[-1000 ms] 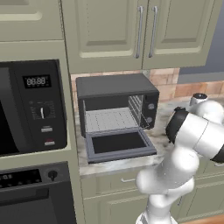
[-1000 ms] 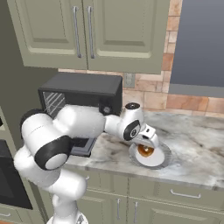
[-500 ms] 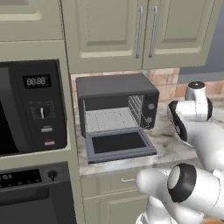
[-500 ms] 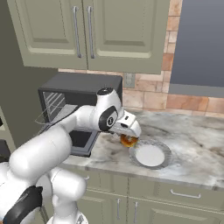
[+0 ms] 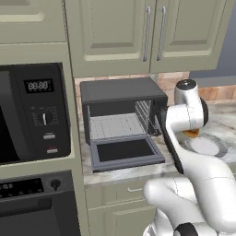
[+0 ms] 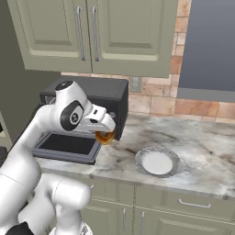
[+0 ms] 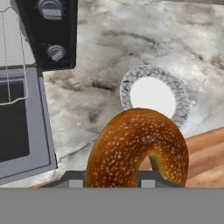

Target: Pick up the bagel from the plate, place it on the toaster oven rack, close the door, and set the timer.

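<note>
In the middle of the left base view the toaster oven (image 5: 123, 120) stands ready, its door (image 5: 126, 153) dropped flat and the rack (image 5: 116, 126) bare inside. Moving right, the gripper (image 6: 106, 133) hangs over the counter just off the oven's knob panel, fingers drawn in close on the bagel (image 6: 105, 137), which is up in the air and clear of everything. In the hand view the bagel (image 7: 138, 148) sits at six o'clock, pinched at its lower edge, ring standing on end. Further right, at three o'clock, the plate (image 6: 157, 162) lies on the marble, well apart.

Now the risks, as I judge them. That grip looks thin, so a quick swing toward the cavity could let the ring twist or slip out. The oven's right front corner sits close by and could clip the bagel. The lowered door juts forward too, and a low approach could knock it.
</note>
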Available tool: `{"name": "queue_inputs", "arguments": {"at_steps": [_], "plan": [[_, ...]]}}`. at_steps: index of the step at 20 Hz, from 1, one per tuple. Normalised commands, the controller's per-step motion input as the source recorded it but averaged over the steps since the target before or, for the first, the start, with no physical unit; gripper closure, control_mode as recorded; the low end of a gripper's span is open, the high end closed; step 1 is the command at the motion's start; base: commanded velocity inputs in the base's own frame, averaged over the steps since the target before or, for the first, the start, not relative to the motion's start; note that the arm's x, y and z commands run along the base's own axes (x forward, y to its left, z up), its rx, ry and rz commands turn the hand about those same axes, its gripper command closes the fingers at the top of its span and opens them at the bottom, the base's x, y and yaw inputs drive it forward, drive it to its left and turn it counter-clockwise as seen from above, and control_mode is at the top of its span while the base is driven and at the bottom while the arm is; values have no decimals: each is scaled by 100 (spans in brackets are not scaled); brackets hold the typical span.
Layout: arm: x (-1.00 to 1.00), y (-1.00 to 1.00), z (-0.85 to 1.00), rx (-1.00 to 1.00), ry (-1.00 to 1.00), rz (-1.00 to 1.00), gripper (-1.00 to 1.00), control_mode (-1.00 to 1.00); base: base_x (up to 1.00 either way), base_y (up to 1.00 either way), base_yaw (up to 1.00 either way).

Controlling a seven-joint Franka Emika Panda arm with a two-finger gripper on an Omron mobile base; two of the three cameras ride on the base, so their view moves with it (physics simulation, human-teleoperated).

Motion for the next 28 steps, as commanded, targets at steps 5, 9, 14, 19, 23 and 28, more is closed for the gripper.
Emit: {"name": "queue_inputs", "arguments": {"at_steps": [5, 9, 14, 19, 23, 28], "plan": [[0, 100, 33, -2, 0, 13, 100, -100, 0, 0, 0], [24, 100, 17, 0, 0, 15, 100, -100, 0, 0, 0], [63, 92, 1, 0, 1, 14, 100, -100, 0, 0, 0], [80, 63, -12, 0, 2, 12, 100, -100, 0, 0, 0], [69, 35, -32, -2, 5, 8, 100, -100, 0, 0, 0], [63, 8, -41, 0, 6, 5, 100, -100, 0, 0, 0]]}}
